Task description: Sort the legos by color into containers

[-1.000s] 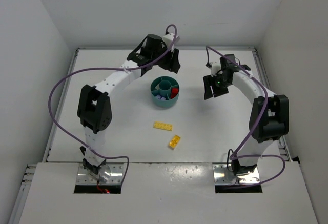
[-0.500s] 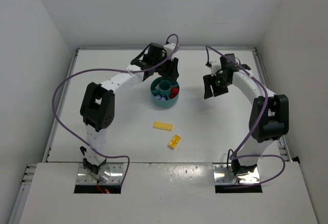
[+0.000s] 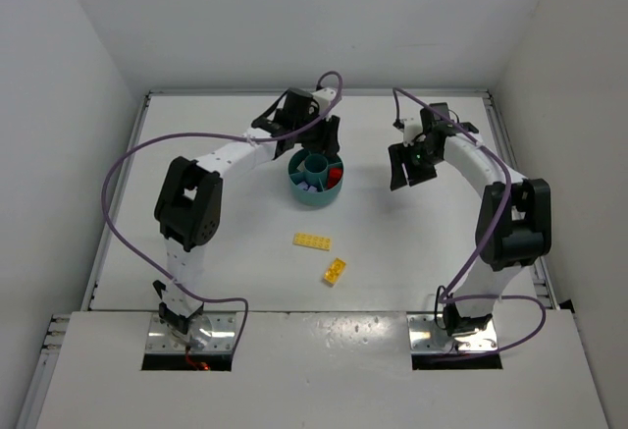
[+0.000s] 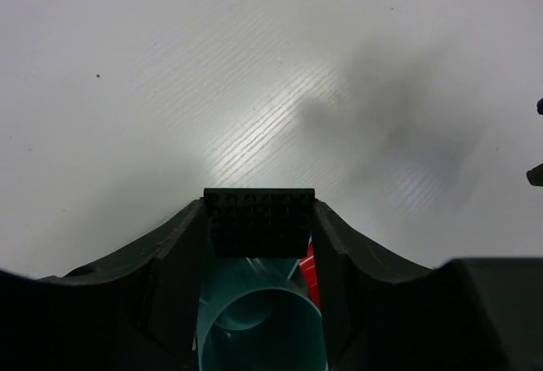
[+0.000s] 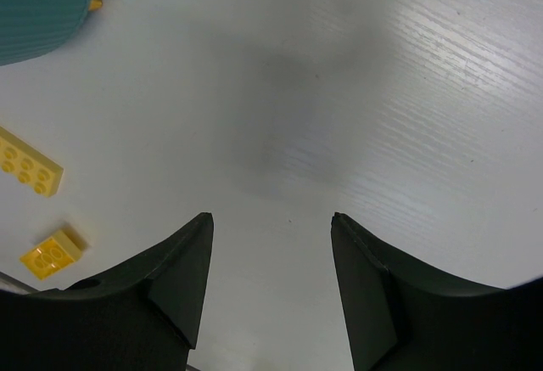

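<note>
Hanging over the teal dish (image 3: 316, 191), the left gripper (image 4: 259, 211) pinches a dark studded lego (image 4: 259, 228) between its fingers. A red lego (image 3: 336, 170) lies in one section of the dish. The right gripper (image 5: 270, 220) stands open, holding nothing. Two yellow legos, a long one (image 3: 311, 241) and a small one (image 3: 335, 271), lie on the table (image 3: 412, 252), apart from the dish.

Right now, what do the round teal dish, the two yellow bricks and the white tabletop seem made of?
Round teal dish: likely moulded plastic, matte, fine ribbing on its outer wall. Long yellow studded brick and small yellow brick: hard plastic, slight gloss, crisp studs. White tabletop: semi-gloss with fine streaks; painted or laminated, can't tell.
</note>
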Motion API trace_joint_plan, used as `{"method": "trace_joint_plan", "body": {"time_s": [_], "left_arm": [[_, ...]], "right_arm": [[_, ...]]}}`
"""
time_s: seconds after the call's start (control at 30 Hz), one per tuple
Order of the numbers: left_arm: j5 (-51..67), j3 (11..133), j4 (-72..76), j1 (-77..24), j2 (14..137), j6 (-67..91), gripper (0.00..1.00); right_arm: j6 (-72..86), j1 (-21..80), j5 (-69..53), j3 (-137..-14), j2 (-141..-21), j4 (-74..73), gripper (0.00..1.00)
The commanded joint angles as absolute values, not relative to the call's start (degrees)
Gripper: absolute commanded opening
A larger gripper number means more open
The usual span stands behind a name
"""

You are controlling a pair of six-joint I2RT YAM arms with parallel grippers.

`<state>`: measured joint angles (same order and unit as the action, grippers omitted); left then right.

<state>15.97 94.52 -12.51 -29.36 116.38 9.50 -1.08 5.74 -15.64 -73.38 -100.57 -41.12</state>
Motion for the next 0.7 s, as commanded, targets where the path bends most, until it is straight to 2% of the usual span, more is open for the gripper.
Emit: {"method": "trace_joint_plan", "body": {"time_s": [0.0, 0.1, 0.23, 0.37, 0.67], "left_arm": [[14.8, 92.9, -10.3, -29.5, 116.1, 9.1, 0.34], [14.8, 92.4, -9.6, -29.5, 116.1, 9.1, 0.35], [12.3, 92.4, -9.6, -29.5, 116.1, 9.7, 0.45], [11.0, 91.8, -9.6, -29.5, 115.5, 9.7, 0.6], [11.5, 90.6, -7.6, -28.3, 110.9, 8.3, 0.67]], "right_arm": [[-1.6, 5.5, -16.0, -75.9, -101.1, -40.9, 0.59], [-1.6, 5.5, -16.0, -75.9, -101.1, -40.9, 0.59], [-1.6, 5.5, -16.0, -75.9, -101.1, -40.9, 0.59], [-1.6, 6.1, -16.5, -75.4, -101.1, -40.9, 0.59], [-1.6, 6.1, -19.2, -73.7, -97.8, -40.9, 0.59]]}}
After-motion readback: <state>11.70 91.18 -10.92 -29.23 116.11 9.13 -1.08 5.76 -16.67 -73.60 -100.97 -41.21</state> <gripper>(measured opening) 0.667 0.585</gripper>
